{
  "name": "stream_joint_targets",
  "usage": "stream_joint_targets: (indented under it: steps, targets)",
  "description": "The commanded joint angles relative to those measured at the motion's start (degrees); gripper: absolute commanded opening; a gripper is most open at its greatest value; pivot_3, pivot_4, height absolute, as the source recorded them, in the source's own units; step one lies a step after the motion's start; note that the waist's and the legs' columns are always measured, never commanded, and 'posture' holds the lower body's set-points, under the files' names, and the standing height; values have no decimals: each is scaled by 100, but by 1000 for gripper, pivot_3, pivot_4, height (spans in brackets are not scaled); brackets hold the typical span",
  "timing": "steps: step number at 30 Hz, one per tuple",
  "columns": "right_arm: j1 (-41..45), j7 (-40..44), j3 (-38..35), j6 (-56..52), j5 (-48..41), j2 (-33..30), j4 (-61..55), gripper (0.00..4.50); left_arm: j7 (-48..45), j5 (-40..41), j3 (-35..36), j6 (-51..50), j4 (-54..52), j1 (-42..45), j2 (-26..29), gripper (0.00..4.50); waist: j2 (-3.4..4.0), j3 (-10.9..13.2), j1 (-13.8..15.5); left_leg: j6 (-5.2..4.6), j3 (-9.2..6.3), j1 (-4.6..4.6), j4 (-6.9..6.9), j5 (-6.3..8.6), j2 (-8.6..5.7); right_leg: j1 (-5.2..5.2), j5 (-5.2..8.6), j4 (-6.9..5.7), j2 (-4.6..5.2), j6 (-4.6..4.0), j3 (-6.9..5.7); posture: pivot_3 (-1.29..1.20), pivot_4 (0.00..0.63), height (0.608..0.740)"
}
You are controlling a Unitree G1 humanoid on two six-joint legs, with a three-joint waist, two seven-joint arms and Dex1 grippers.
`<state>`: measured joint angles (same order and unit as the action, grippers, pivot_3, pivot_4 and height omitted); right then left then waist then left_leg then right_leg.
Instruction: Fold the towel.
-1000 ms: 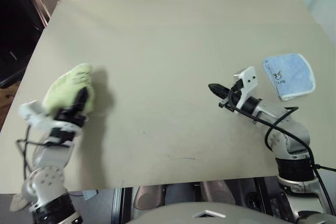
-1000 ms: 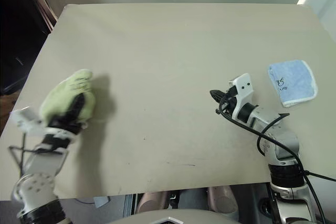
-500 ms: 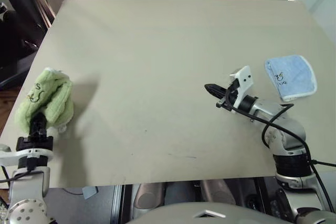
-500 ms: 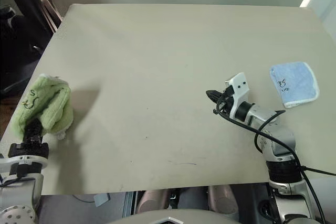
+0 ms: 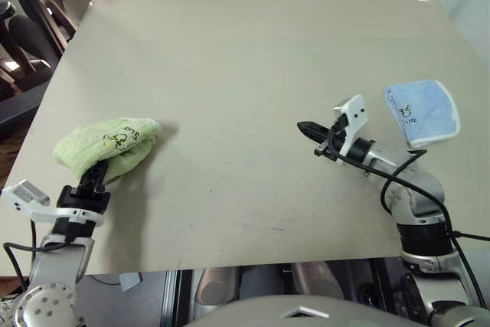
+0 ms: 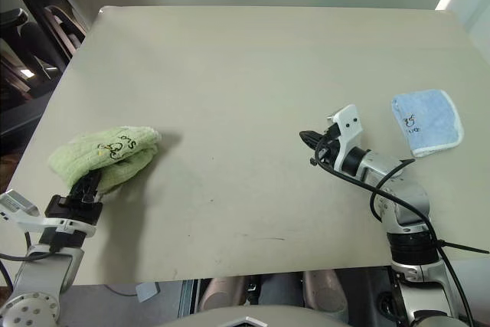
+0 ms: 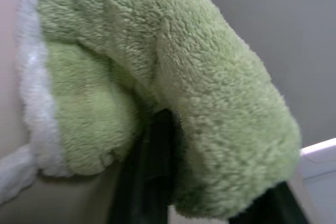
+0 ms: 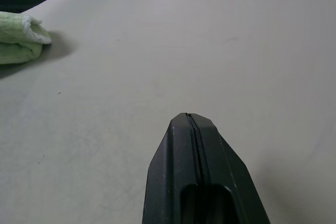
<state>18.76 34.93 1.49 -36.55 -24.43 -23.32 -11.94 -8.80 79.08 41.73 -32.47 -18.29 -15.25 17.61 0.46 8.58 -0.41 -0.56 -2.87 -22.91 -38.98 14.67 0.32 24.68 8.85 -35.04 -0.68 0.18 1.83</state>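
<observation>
The towel point(image 5: 107, 147) is a light green terry bundle with white edging and a dark embroidered mark, lying bunched near the table's left edge. My left gripper point(image 5: 96, 178) reaches into its near side. In the left wrist view a thick fold of the towel point(image 7: 210, 93) fills the gap between the two black fingers point(image 7: 149, 171), and the gripper is slightly open around it. My right gripper point(image 5: 306, 128) hovers over the table's right half, shut and holding nothing, its tips pressed together point(image 8: 189, 116). The towel also shows far off in the right wrist view point(image 8: 18, 38).
A smaller light blue towel point(image 5: 421, 112) lies folded near the table's right edge. The beige table point(image 5: 245, 59) stretches wide between the two arms. Dark chairs point(image 5: 31, 28) stand beyond the left edge.
The left gripper has brought the green towel down from a raised bundle at the far left onto the table, a little further right. The right arm has kept still.
</observation>
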Motion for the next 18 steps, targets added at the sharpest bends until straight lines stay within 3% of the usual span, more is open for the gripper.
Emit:
stream_joint_targets:
  steps: [1, 5, 14, 18]
  targets:
    - [33, 4, -16, 93, 6, -20, -227, 0, -187, 207, 128, -57, -132, -200, 165, 2557, 0, 0, 0, 1, 1, 0, 0, 1, 3, 0, 0, 0, -2, -1, 0, 0, 150, 735]
    - [33, -4, -26, 87, 9, -26, -231, 0, -584, 480, 190, -353, -272, -775, 375, 3996, 0, 0, -8, 6, 2, 0, 1, 6, 9, 3, 3, 1, -6, -5, 0, 0, 150, 735]
    - [55, 21, 28, 76, 10, 0, -189, 0, -1760, 437, 414, -722, -436, -2362, 806, 3996, 1, 1, -33, 29, 2, 0, 2, 30, 29, 11, 19, 1, -24, -27, 1, 0, 150, 735]
    - [62, 62, -2, 84, 14, -43, -106, 0, -2071, 703, 472, -773, -1153, -2794, 878, 3996, 1, 0, -21, 40, -1, -1, 2, 37, 40, 13, 25, 1, -34, -36, 0, 0, 150, 735]
